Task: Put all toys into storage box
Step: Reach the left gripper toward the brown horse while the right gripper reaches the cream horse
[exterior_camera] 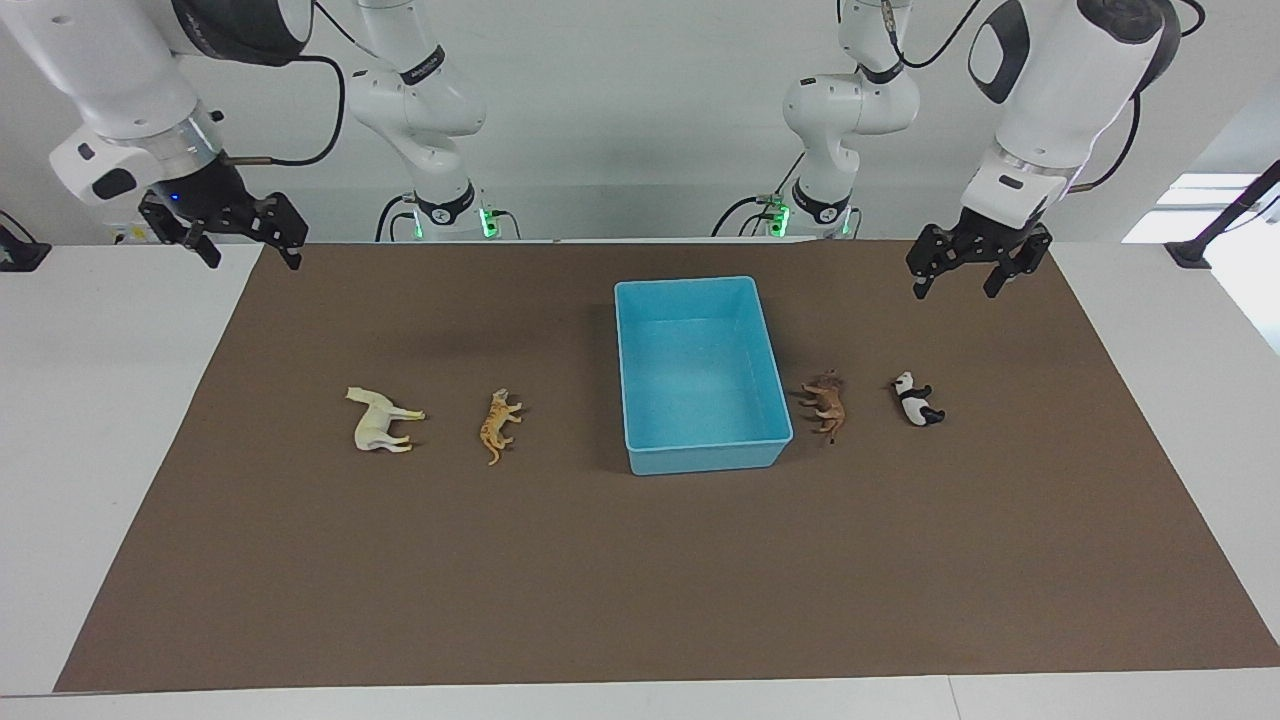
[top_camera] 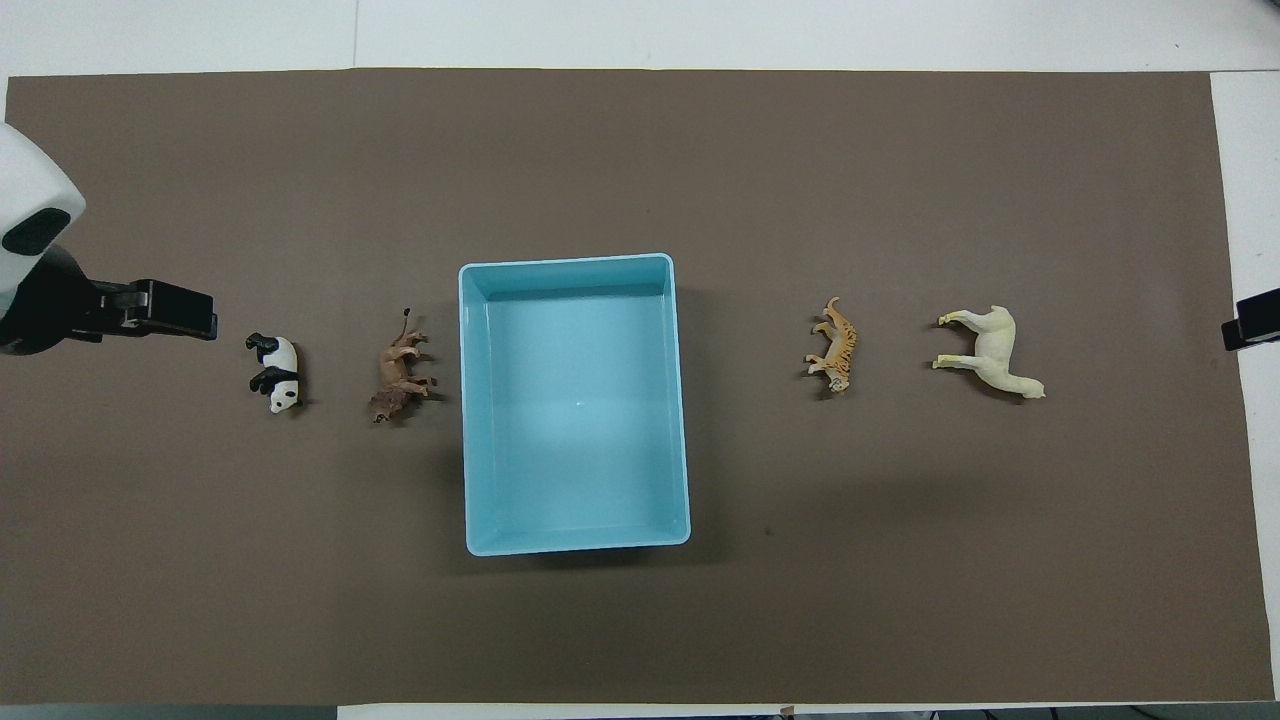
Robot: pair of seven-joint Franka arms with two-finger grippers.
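The light blue storage box (exterior_camera: 706,457) stands empty at the middle of the brown mat; it also shows in the overhead view (top_camera: 576,420). The brown lion (exterior_camera: 827,401) (top_camera: 400,368) and the black-and-white panda (exterior_camera: 917,401) (top_camera: 275,372) lie on their sides beside it toward the left arm's end. The orange tiger (exterior_camera: 497,422) (top_camera: 838,347) and the cream-white horse (exterior_camera: 378,420) (top_camera: 990,352) lie toward the right arm's end. My left gripper (exterior_camera: 956,284) (top_camera: 190,312) hangs open and empty over the mat, apart from the panda. My right gripper (exterior_camera: 252,256) (top_camera: 1250,330) hangs open and empty over the mat's edge.
The brown mat (exterior_camera: 640,580) covers most of the white table (exterior_camera: 110,400). Two arm bases (exterior_camera: 450,215) (exterior_camera: 815,215) stand at the robots' edge of the table. A black stand (exterior_camera: 1205,245) sits at the left arm's end.
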